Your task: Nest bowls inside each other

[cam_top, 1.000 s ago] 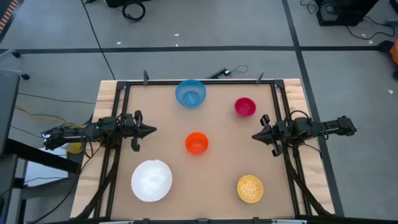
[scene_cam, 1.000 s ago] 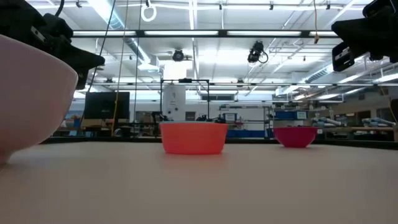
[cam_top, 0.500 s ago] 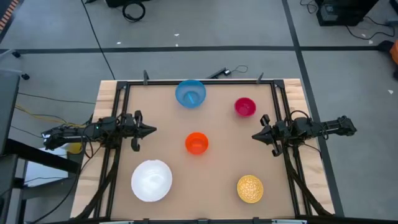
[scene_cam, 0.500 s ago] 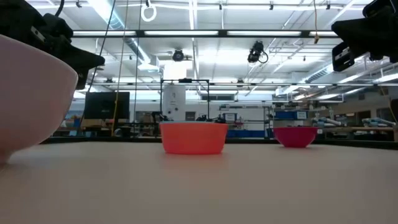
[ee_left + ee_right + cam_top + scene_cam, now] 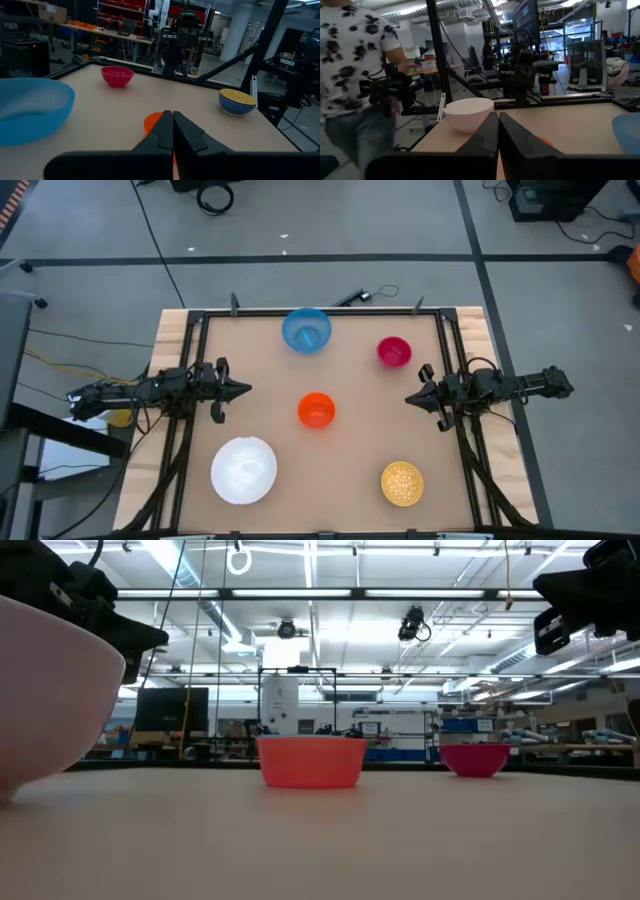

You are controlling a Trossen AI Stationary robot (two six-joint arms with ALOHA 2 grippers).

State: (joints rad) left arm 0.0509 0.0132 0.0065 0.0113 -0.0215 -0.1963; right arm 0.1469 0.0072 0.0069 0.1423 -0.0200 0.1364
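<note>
Five bowls rest apart on their bases on the brown table [image 5: 350, 450]: a light blue bowl [image 5: 306, 330] far centre, a red-magenta bowl [image 5: 394, 352] far right, an orange bowl [image 5: 316, 410] in the middle, a large white bowl [image 5: 244, 470] near left, and a speckled yellow-gold bowl [image 5: 402, 482] near right. My left gripper [image 5: 246, 390] hovers shut at the table's left edge, pointing level toward the orange bowl. My right gripper [image 5: 408, 398] hovers shut at the right edge, pointing inward. Both hold nothing.
A black frame [image 5: 320, 313] runs round the table's edge. A person in a patterned shirt [image 5: 350, 75] stands beyond the table's left side, in the right wrist view. Cables [image 5: 215, 195] lie on the floor past the far edge. Open tabletop lies between the bowls.
</note>
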